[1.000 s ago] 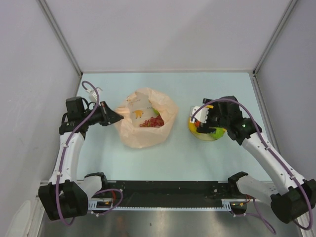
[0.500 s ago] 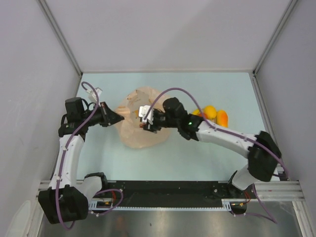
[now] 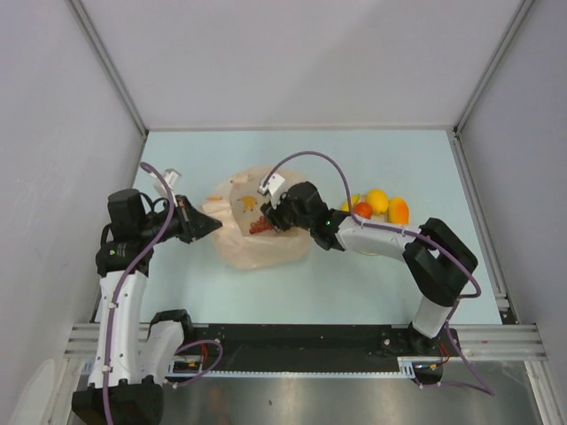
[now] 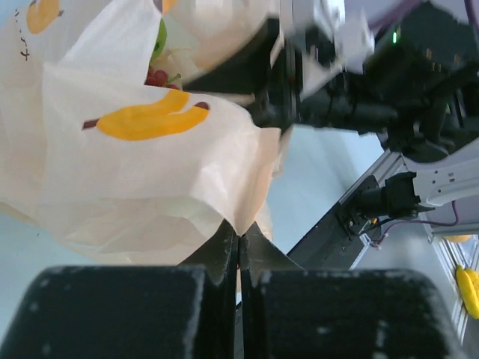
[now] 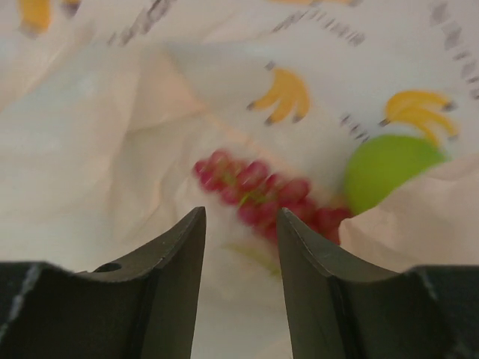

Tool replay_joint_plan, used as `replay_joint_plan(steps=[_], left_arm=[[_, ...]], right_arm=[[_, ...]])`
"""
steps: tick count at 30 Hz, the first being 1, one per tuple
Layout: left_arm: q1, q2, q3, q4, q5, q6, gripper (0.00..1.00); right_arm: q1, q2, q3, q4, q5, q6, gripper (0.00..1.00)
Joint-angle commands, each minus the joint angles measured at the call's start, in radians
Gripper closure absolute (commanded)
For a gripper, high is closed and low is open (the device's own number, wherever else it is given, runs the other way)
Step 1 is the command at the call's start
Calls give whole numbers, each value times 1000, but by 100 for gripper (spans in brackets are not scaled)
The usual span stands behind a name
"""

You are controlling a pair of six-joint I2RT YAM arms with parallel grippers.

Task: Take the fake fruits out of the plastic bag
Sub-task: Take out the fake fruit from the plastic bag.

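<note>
We see left jaws pinching an edge of the plastic bag [image 3: 252, 253]; right jaws (parted, empty) hover over the grape bunch [image 5: 256, 188] inside.

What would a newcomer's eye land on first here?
Probably the crinkly peach plastic bag in the middle of the table, with the left tool pinching its edge and the open right tool reaching into its mouth. Inside, just ahead of that tool, lie a dark red grape bunch and a green apple. To the bag's right, a bright cluster of fruits sits outside the bag.
</note>
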Motion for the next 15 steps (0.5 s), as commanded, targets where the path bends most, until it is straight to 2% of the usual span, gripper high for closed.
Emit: replay_joint_plan(steps=[1,6,7,12,13,15], left_arm=[[-6,0,36,-9,12,36,100],[-32,14,28,17,12,48,100],[-40,15,28,17,8,53,100],[-61,26,28,12,25,84,100],[-63,26,30,11,31,88,100],[-64,32,36,-2,31,96,100]], right_arm=[[78,-139,-140,-20,-9,26,51],[38,-119,-126,90,88,24,43],[24,-102,-112,103,106,18,37],[-69,25,-10,147,176,-5,24],[-80,40,13,155,187,-9,17],[-114,77,32,170,189,-25,12]])
